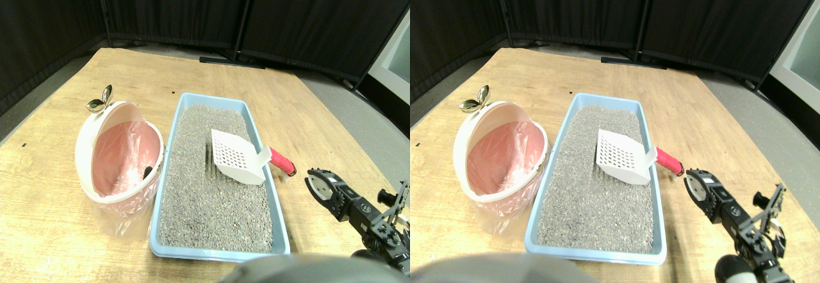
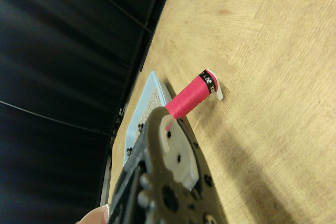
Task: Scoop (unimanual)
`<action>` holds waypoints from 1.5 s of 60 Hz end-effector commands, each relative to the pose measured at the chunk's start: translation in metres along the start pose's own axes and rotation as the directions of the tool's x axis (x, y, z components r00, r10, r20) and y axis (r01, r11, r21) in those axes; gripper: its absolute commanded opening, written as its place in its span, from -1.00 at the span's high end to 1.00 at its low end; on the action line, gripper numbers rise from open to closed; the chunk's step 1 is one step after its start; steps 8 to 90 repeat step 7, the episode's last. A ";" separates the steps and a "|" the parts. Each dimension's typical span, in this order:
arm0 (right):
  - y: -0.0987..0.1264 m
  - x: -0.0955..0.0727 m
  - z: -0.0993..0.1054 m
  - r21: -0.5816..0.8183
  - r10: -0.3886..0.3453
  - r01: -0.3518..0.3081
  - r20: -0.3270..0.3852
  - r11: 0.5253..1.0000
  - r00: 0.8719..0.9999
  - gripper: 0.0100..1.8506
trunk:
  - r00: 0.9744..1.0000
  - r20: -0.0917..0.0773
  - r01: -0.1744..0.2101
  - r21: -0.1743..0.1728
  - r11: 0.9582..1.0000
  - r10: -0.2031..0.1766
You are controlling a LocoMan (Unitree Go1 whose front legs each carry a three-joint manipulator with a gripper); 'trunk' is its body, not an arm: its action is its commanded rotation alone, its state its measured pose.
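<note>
My black right claw (image 1: 315,182), grip state unreadable, hovers clear beside the white slotted scoop's red-wrapped handle (image 1: 282,161), which overhangs the blue litter tray (image 1: 168,143).

A robotics test area, staged rather than lived in: black curtains wall off a bare plywood platform (image 1: 147,72) laid over grey floor (image 1: 359,116). A litter tray (image 1: 218,244) and lined bin (image 1: 118,152) sit alone as props.

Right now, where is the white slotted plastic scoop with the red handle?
The white slotted scoop lies on the grey litter in the blue tray, its red handle over the right rim.
</note>
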 end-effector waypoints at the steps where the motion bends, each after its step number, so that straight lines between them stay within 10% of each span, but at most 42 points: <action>1: 0.001 0.001 0.004 0.007 0.011 -0.012 0.021 1.000 1.000 0.95 | 1.000 0.006 0.002 -0.021 1.000 -0.002; 90: 0.001 0.003 0.003 0.009 0.015 -0.016 0.021 1.000 1.000 0.95 | 1.000 0.005 0.002 -0.023 1.000 -0.002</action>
